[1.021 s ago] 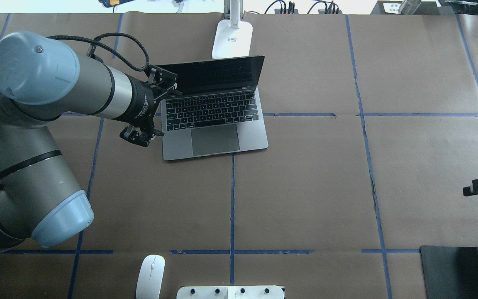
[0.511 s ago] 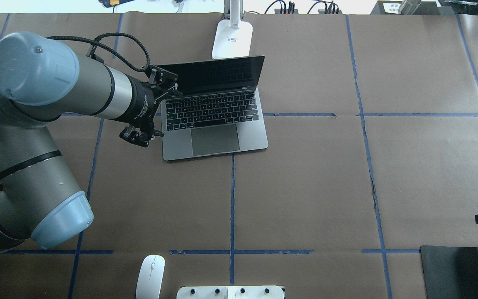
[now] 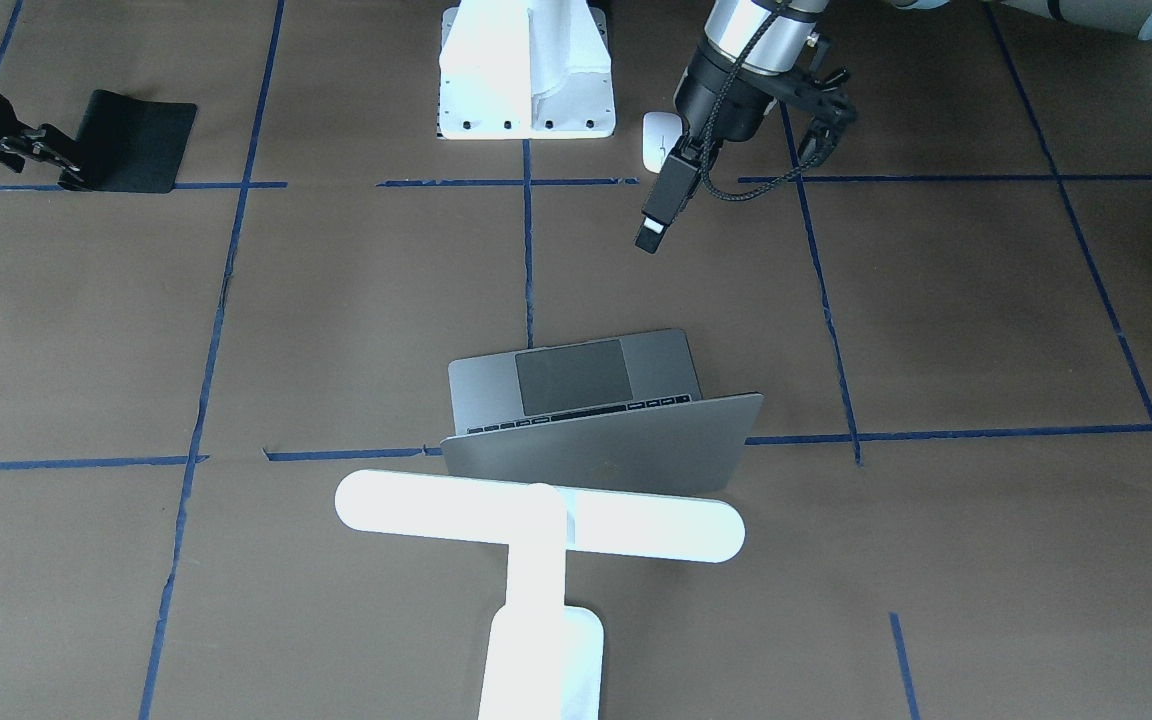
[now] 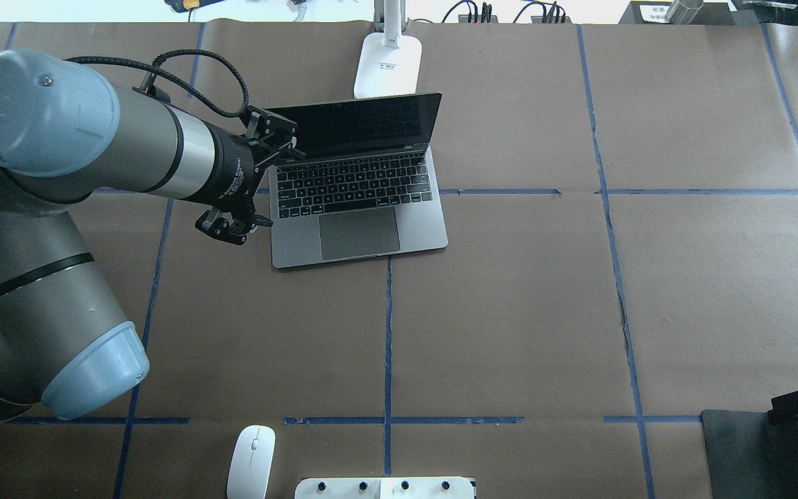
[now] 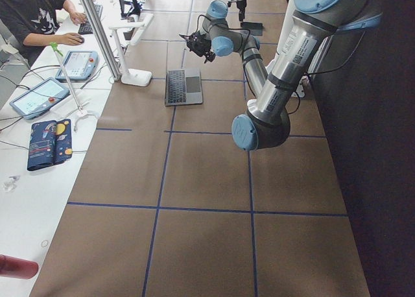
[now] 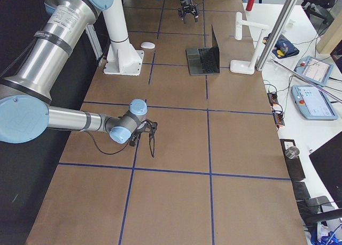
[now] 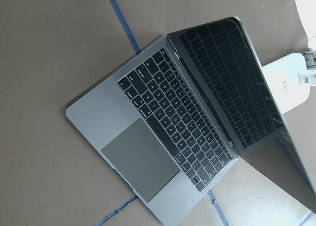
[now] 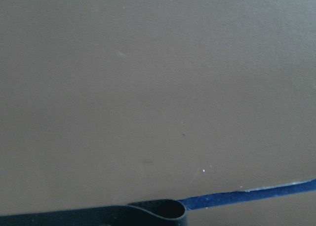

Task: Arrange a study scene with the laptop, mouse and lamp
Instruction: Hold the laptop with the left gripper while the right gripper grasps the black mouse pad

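The grey laptop [image 4: 357,208] stands open at the table's far middle, with its dark screen facing me; it also shows in the front view [image 3: 596,440] and fills the left wrist view [image 7: 168,137]. The white T-shaped lamp [image 3: 536,525] stands just behind the laptop, with its base [image 4: 386,66] at the far edge. The white mouse [image 4: 251,461] lies at the near edge, left of centre. My left gripper [image 4: 255,181] hovers at the laptop's left edge, open and empty. My right gripper [image 4: 790,402] is low at the black mat's far edge; it looks open and empty.
A black flat mat [image 4: 745,457] lies at the near right, its curled corner in the right wrist view [image 8: 158,208]. The white bolted pedestal [image 4: 385,488] stands at the near middle beside the mouse. Blue tape lines cross the brown paper. A person [image 5: 32,18] sits past the table's far edge.
My right gripper has moved steadily toward the near edge and now sits at the black mat. My left gripper has hardly moved. The laptop, lamp and mouse have not moved.
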